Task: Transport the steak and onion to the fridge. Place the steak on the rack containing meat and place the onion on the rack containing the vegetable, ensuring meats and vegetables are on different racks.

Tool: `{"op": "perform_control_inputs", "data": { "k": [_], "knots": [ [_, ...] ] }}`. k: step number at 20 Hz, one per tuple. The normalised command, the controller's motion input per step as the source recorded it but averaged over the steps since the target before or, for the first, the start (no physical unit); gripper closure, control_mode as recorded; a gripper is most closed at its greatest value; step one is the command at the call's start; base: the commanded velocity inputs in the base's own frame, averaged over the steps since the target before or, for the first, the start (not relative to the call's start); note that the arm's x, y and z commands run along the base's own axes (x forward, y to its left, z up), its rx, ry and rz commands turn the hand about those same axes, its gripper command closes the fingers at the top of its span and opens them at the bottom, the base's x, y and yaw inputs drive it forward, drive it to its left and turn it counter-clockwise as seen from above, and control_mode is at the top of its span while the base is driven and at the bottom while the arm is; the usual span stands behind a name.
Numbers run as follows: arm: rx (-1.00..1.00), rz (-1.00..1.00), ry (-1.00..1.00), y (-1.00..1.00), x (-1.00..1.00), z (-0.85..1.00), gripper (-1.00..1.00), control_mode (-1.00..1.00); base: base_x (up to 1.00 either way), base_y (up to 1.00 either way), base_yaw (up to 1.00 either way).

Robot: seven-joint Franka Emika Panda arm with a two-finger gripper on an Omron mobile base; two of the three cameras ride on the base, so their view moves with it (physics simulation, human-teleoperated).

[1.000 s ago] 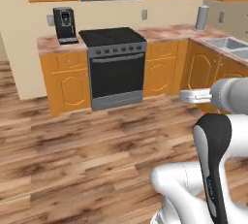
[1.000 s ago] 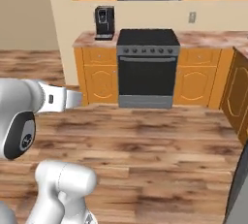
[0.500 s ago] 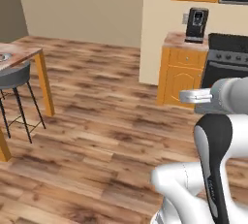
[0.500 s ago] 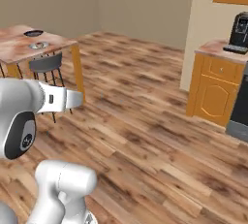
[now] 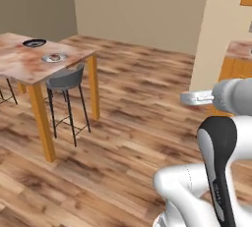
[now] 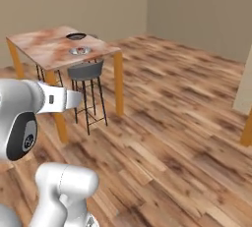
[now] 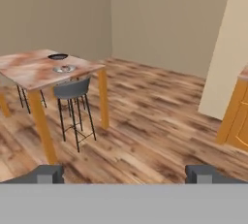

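The onion and the fridge are out of view. In the hand view my gripper (image 7: 126,174) is open: its two dark fingertips (image 7: 48,173) stand far apart at the bottom, with bare wooden floor between them and nothing held. The hand juts out level from the arm, pointing left in the left base view (image 5: 194,97) and right in the right base view (image 6: 69,99).
A wooden dining table (image 5: 29,69) (image 6: 49,49) (image 7: 29,70) stands ahead to the left, bearing a dark bowl (image 5: 34,42) and a small plate (image 5: 54,58). A grey stool (image 5: 64,81) (image 7: 72,89) is tucked under it. An orange cabinet (image 7: 237,121) and a beige wall corner (image 5: 216,34) lie right.
The whole picture has swung: the base has turned left, from the stove and orange cabinets to the dining table and open floor. The arm keeps the same pose, gripper still open.
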Motion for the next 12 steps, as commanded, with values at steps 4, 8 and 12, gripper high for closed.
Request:
{"op": "perform_control_inputs", "data": {
  "k": [4, 8, 12],
  "knots": [
    [0.00, 0.00, 0.00, 0.00, 0.00, 0.00, -1.00, 1.00, 1.00, -0.08, 0.34],
    [0.00, 0.00, 0.00, 0.00, 0.00, 0.00, -1.00, 1.00, 1.00, -0.14, 0.51],
    [0.00, 0.00, 0.00, 0.00, 0.00, 0.00, -1.00, 1.00, 1.00, -0.08, 0.64]
  ]
}}
